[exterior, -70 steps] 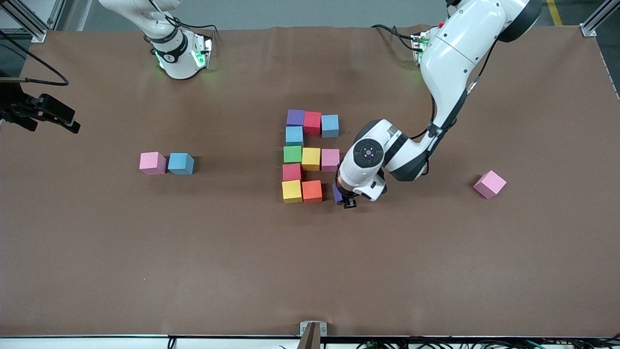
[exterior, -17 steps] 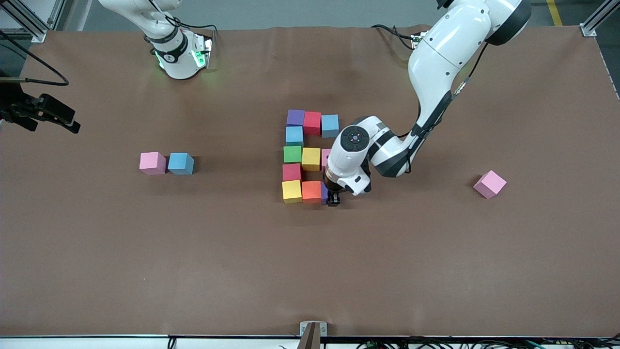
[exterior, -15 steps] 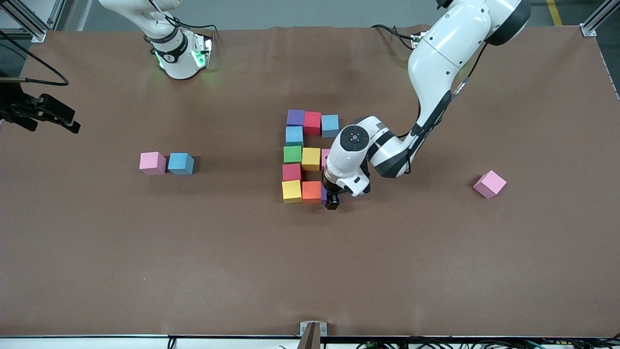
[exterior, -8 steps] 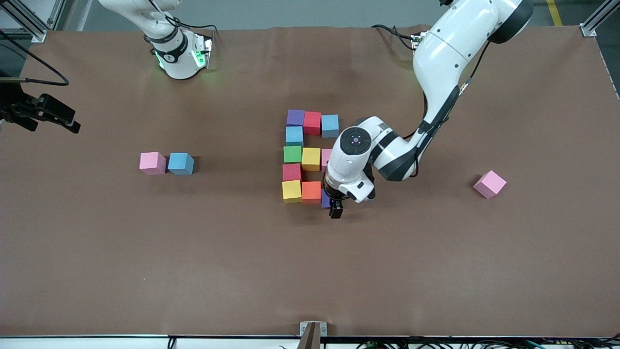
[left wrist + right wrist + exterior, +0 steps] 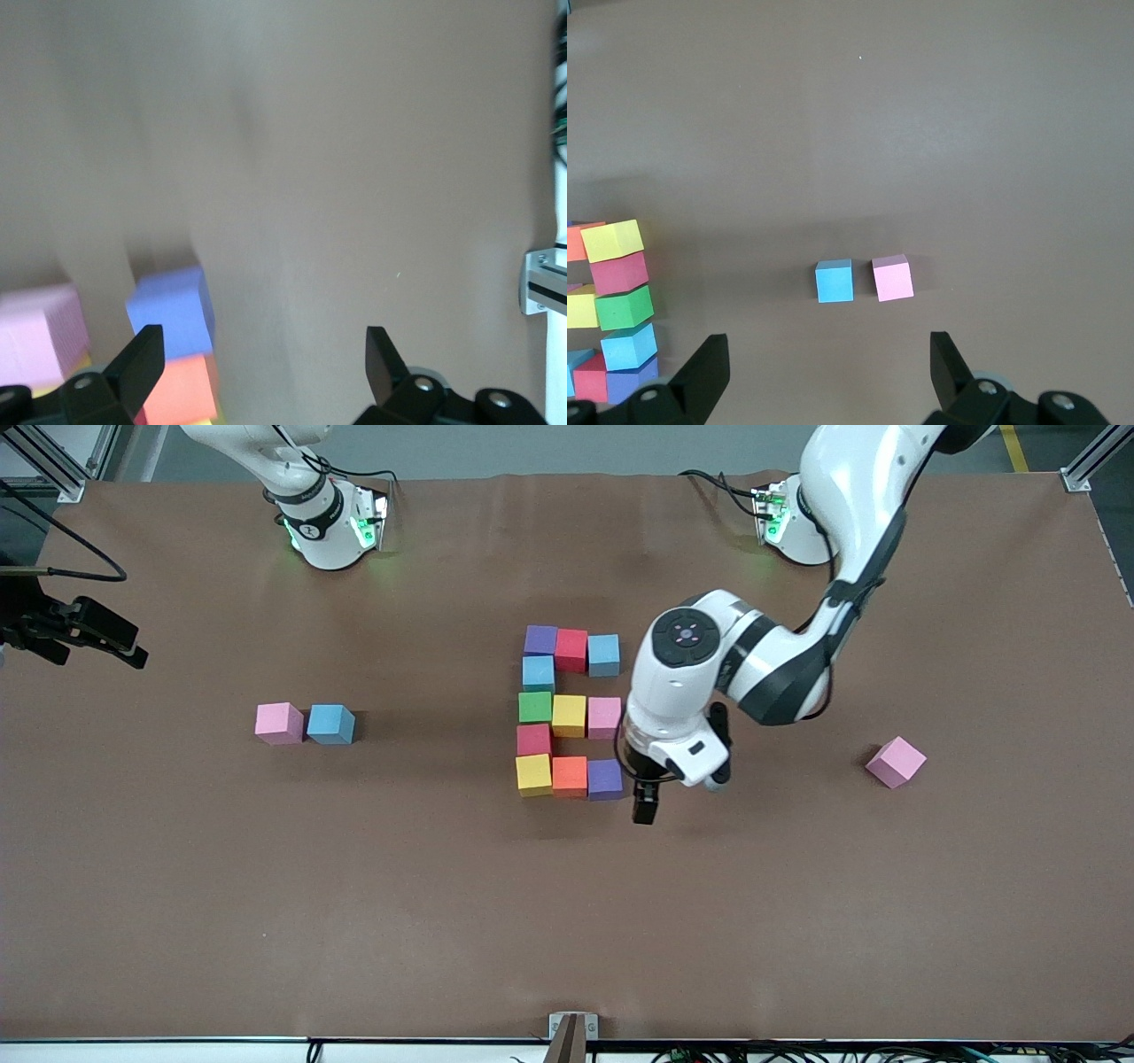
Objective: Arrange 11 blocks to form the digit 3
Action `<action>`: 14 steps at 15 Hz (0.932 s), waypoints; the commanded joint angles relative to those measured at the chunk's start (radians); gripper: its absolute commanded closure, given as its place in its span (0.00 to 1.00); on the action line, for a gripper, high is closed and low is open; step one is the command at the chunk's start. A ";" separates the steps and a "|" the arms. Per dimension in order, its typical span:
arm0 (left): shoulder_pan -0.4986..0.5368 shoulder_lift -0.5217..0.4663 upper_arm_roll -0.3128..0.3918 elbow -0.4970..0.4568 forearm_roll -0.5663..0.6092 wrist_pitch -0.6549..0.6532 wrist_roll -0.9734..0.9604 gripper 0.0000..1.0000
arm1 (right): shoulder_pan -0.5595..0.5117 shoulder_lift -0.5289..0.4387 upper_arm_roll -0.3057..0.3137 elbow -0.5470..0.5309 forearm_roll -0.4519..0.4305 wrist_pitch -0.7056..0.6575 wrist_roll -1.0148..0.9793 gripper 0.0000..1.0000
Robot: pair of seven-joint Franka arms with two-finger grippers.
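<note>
Left gripper (image 5: 645,804) hangs with its fingers apart and nothing between them, over bare table beside the purple block (image 5: 605,778). Right gripper (image 5: 828,376) is also spread wide and empty; its arm waits at its end of the table, partly outside the front view. Eleven blocks form the digit 3 (image 5: 569,713) mid-table: two purple, two red, two blue, two yellow, one green, one pink, one orange. Its long axis runs from the robots' bases toward the front camera, five rows by three. Three spare cubes lie well apart from it: a pink cube (image 5: 278,722) touching or nearly touching a blue cube (image 5: 330,724) toward the right arm's end, and a lone pink cube (image 5: 896,761) toward the left arm's end, seen only from the front.
</note>
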 commanded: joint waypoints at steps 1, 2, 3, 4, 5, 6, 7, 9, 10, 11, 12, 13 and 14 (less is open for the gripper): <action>0.069 -0.068 -0.003 -0.022 0.000 -0.101 0.270 0.00 | -0.002 0.003 0.003 0.008 0.002 -0.002 -0.005 0.00; 0.089 -0.077 -0.003 -0.020 -0.002 -0.126 0.392 0.00 | -0.002 0.003 0.003 0.008 0.002 -0.002 -0.005 0.00; 0.130 -0.097 -0.003 -0.018 -0.002 -0.151 0.506 0.00 | -0.002 0.003 0.003 0.008 0.002 -0.002 -0.005 0.00; 0.163 -0.111 -0.003 -0.020 -0.002 -0.169 0.586 0.00 | -0.001 0.003 0.003 0.008 0.002 -0.002 -0.005 0.00; 0.189 -0.126 -0.004 -0.018 -0.002 -0.186 0.667 0.00 | -0.002 0.003 0.003 0.008 0.002 -0.002 -0.005 0.00; 0.215 -0.143 -0.004 -0.018 -0.002 -0.203 0.746 0.00 | -0.002 0.003 0.003 0.008 0.002 -0.002 -0.005 0.00; 0.238 -0.166 -0.004 -0.018 -0.003 -0.215 0.813 0.00 | -0.002 0.003 0.003 0.008 0.002 -0.002 -0.005 0.00; 0.287 -0.207 -0.004 -0.018 -0.003 -0.250 0.945 0.00 | -0.002 0.003 0.003 0.008 0.002 -0.002 -0.005 0.00; 0.303 -0.227 -0.004 -0.018 -0.017 -0.279 1.017 0.00 | -0.002 0.003 0.003 0.008 0.002 -0.002 -0.005 0.00; 0.318 -0.250 -0.004 -0.018 -0.032 -0.305 1.083 0.00 | -0.002 0.003 0.003 0.008 0.002 -0.002 -0.005 0.00; 0.344 -0.269 -0.004 -0.018 -0.049 -0.325 1.148 0.00 | -0.001 0.003 0.003 0.008 0.002 -0.002 -0.005 0.00; 0.364 -0.289 -0.004 -0.018 -0.071 -0.345 1.206 0.00 | -0.002 0.003 0.003 0.008 0.002 -0.002 -0.005 0.00; 0.385 -0.307 -0.004 -0.018 -0.095 -0.362 1.269 0.00 | -0.002 0.003 0.003 0.008 0.002 -0.002 -0.005 0.00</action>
